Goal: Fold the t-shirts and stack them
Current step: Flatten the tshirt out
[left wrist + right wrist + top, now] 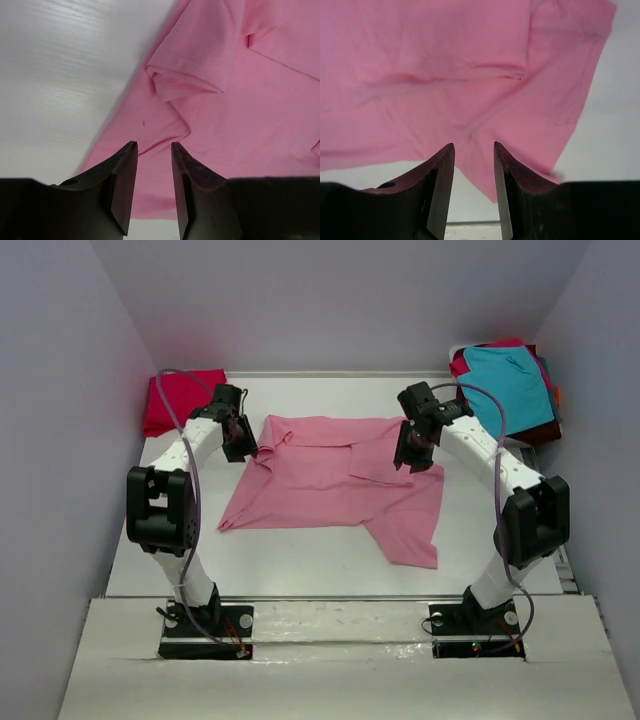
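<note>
Pink t-shirt [330,480], ctr of white table [300,565], lilac walls [60,390]

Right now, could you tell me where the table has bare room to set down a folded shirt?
The widest bare patch is the near strip of table between the pink shirt and the arm bases. A narrower strip runs beyond the shirt, between the red shirt and the teal-topped pile. Both sides are crowded by the left claw and right claw.
</note>
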Controlling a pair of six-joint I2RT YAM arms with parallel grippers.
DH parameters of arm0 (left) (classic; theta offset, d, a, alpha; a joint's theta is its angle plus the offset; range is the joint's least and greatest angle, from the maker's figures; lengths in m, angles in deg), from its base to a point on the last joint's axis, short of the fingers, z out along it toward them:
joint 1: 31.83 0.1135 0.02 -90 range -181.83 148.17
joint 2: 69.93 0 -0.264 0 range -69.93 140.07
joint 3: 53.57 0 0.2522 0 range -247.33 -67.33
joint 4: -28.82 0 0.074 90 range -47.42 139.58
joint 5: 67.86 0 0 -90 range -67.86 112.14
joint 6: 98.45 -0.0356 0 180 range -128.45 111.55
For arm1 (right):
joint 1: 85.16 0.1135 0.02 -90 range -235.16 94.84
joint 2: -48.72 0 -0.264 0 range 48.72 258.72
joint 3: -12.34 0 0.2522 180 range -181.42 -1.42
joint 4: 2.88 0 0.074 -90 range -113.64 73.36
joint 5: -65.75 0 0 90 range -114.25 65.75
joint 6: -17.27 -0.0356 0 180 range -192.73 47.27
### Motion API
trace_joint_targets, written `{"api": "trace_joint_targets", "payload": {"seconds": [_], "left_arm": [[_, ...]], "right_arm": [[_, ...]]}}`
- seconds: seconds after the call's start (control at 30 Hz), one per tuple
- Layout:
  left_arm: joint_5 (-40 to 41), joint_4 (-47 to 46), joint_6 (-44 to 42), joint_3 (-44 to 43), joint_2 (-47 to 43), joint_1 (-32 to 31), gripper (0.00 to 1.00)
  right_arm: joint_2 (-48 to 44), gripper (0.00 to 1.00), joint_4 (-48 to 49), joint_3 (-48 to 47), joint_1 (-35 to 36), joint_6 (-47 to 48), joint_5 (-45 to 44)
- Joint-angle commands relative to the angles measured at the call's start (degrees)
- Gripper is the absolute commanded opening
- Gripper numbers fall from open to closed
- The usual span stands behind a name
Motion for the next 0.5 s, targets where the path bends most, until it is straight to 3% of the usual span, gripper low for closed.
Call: {"api": "trace_joint_targets", "payload": {"seconds": [0.0, 0.27, 0.47], "left_arm": [[-1.1, 0.2, -2.6, -6.7, 4.7, -0.9, 0.45], [0.5, 2.5, -4.4, -12.8, 9.1, -3.2, 0.44], [0.4, 3.5, -4.5, -15.1, 10.8, -3.7, 0.44]], "right_arm": [[4.2, 0.44, 4.4, -4.6, -3.4, 1.5, -1.9], [5.9, 0.46, 9.9, 2.4, -11.6, 0.8, 2.7], [8.8, 0.46, 11.8, 4.7, -11.6, 0.5, 6.0]]}}
